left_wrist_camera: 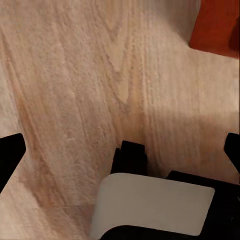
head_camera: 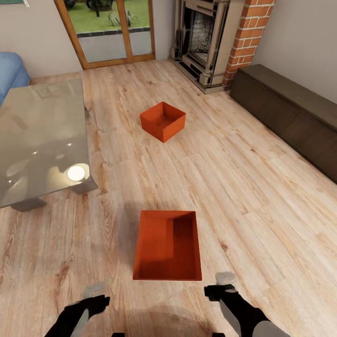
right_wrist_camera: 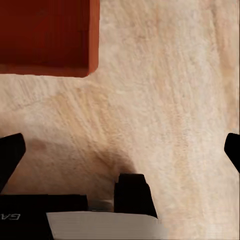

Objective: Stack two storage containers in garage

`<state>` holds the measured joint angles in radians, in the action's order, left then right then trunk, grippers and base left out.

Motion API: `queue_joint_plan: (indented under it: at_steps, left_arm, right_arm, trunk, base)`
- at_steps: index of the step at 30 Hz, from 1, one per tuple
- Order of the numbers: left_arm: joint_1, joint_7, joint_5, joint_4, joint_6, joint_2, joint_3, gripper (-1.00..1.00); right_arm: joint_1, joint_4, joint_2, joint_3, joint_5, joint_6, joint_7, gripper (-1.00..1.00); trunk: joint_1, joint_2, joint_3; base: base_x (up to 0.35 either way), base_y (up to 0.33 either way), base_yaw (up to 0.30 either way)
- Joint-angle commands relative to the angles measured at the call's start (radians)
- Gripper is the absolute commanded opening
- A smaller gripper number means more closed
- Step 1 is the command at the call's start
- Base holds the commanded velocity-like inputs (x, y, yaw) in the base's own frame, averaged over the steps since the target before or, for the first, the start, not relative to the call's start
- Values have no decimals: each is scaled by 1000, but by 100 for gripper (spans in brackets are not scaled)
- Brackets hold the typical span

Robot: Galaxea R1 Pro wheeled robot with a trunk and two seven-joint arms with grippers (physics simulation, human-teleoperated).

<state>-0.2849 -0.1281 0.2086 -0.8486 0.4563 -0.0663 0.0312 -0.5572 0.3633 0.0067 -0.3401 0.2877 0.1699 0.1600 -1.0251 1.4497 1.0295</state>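
Both grippers, left and right, spread wide, empty; near container and far container on living-room plank floor; nothing moved.

Bright, even light; lamp glare on glass table.

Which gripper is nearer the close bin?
Right. The right gripper sits just off the near storage container's front right corner; the left gripper hangs farther off its front left.
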Motion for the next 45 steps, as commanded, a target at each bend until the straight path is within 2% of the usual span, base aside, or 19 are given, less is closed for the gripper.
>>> queue_joint_plan:
  at_steps: [1, 2, 3, 4, 5, 6, 9, 13, 17, 21, 30, 35, 45]
  left_arm:
    - [-53, -9, 5, 88, -17, 27, -2, 100]
    - [-97, -10, -1, 196, -81, 53, -3, 100]
    - [-110, -10, -2, 234, -114, 60, -3, 100]
    - [-150, -11, -6, 408, -313, 85, -3, 100]
    - [-162, -10, -9, 485, -422, 92, -5, 100]
    - [-168, -10, -21, 525, -484, 100, -11, 100]
    - [-170, -11, -47, 534, -502, 105, -12, 100]
    - [-171, -11, -129, 542, -512, 120, -13, 100]
    - [-171, -11, -162, 543, -513, 129, -12, 100]
    - [-171, -10, -174, 541, -532, 135, -14, 100]
    - [-171, -11, -176, 547, -567, 137, -14, 100]
    - [-171, -11, -176, 543, -594, 136, -14, 100]
    - [-170, -10, -175, 548, -615, 135, -16, 100]
  right_arm:
    - [-13, -8, 10, -8, 11, -59, 11, 100]
    - [-19, -35, 24, -8, 12, -134, 13, 100]
    - [-20, -50, 30, -8, 12, -159, 13, 100]
    - [-24, -158, 55, -10, 9, -274, 14, 100]
    - [-25, -222, 65, -14, 2, -340, 15, 100]
    - [-26, -255, 70, -19, -3, -383, 15, 100]
    - [-25, -262, 71, -17, -4, -396, 15, 100]
    - [-25, -266, 72, -13, 1, -432, 14, 100]
    - [-25, -266, 73, -15, 0, -443, 14, 100]
    - [-25, -266, 72, -17, -3, -446, 13, 100]
    - [-25, -266, 72, -11, 3, -446, 11, 100]
    - [-25, -266, 82, -13, 0, -447, 4, 100]
    - [-24, -265, 80, -24, -7, -448, 3, 100]
  trunk:
    - [0, 0, 1]
    - [0, 0, 1]
    - [0, 0, 1]
    - [0, 0, 1]
    - [0, 0, 1]
    - [0, 0, 1]
    - [0, 0, 1]
    - [0, 0, 1]
    - [0, 0, 1]
    - [0, 0, 1]
    - [0, 0, 1]
    - [0, 0, 1]
    - [0, 0, 1]
  base:
    - [0, 0, 0]
    - [0, 0, 0]
    - [0, 0, 0]
    - [0, 0, 0]
    - [0, 0, 0]
    - [0, 0, 0]
    - [0, 0, 0]
    - [0, 0, 0]
    - [0, 0, 0]
    - [0, 0, 0]
    - [0, 0, 0]
    - [18, 0, 0]
    - [255, 0, 0]
